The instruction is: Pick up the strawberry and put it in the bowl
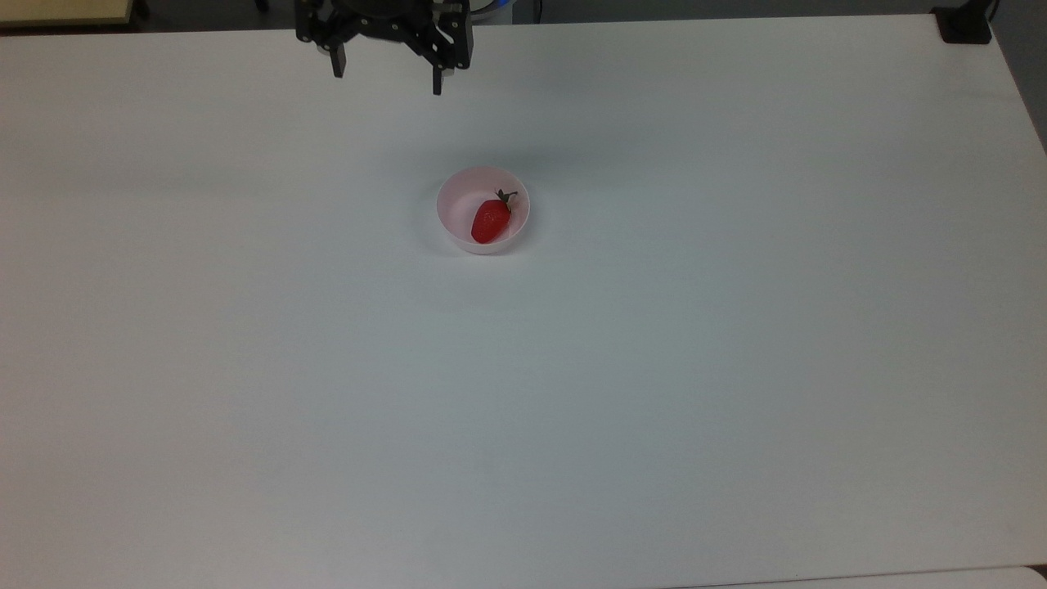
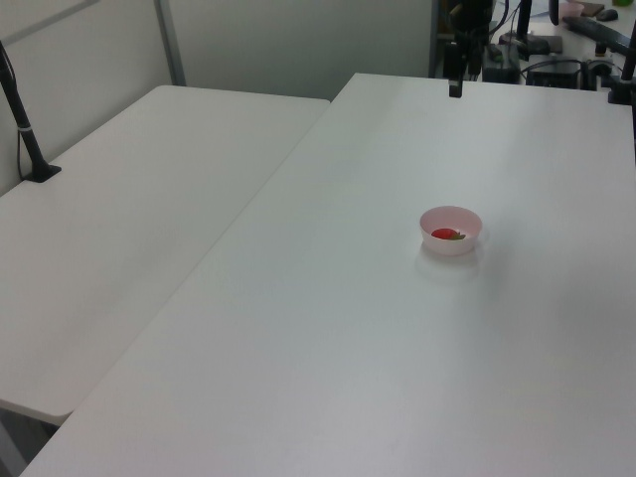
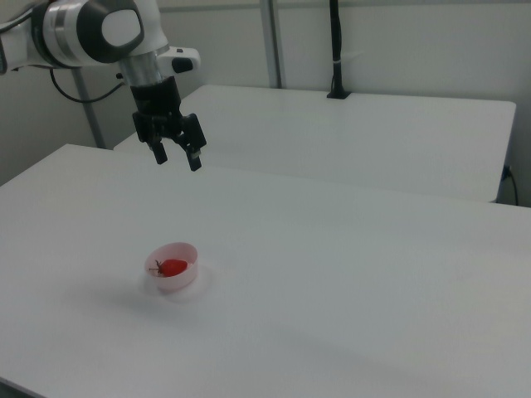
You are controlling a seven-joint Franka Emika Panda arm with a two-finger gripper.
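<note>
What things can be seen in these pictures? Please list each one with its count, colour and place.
small glossy red strawberry with green leafy cap: 1, red, lying inside the bowl, cap toward the top view's upper right.
small round pale pink plastic bowl: 1, pale pink, standing on the near table, holding the strawberry.
large white table: 1, white, under the bowl.
second white table: 1, white, beside the first, at the left view's left.
black pole: 1, black, on the second table.
tool: 1, black, open, raised above the table's far edge, away from the bowl.
</note>
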